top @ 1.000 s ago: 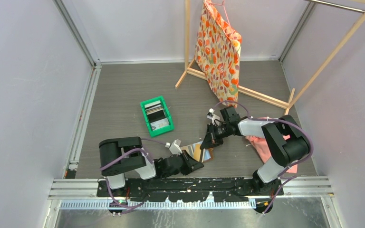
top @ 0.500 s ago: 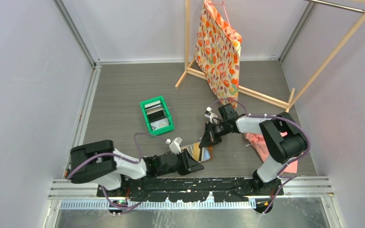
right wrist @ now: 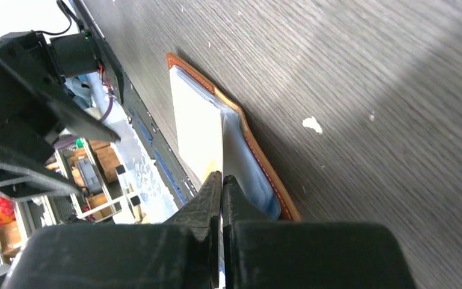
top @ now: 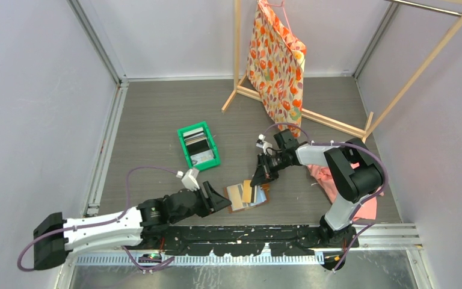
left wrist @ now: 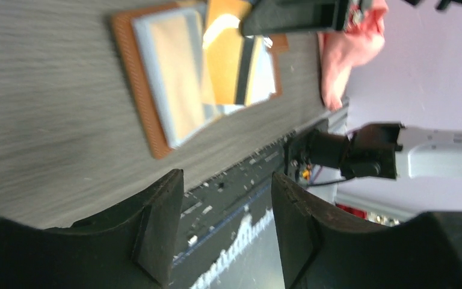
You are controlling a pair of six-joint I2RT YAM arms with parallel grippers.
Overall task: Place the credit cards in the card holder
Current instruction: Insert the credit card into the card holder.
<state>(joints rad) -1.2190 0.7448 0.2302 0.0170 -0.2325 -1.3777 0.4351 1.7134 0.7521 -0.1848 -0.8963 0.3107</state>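
Note:
The brown card holder (top: 248, 196) lies open on the table, light-blue lining up, with tan and gold credit cards (top: 242, 192) in its slots. My right gripper (top: 257, 180) is at its far edge, shut on a thin white and yellow credit card (right wrist: 200, 129) that reaches down into the holder (right wrist: 258, 159). My left gripper (top: 222, 202) is open and empty, just left of the holder. In the left wrist view the holder (left wrist: 133, 72) with a tan card (left wrist: 180, 78) lies ahead of my open left gripper (left wrist: 225, 178).
A green bin (top: 187, 156) with more cards stands to the far left of the holder. A pink cloth (top: 334, 183) lies to the right. A wooden rack (top: 304, 114) with a floral cloth (top: 278, 66) stands at the back.
My left arm has pulled back to the left and away from the holder, which now lies flat. My right gripper has barely moved, staying at the holder's edge.

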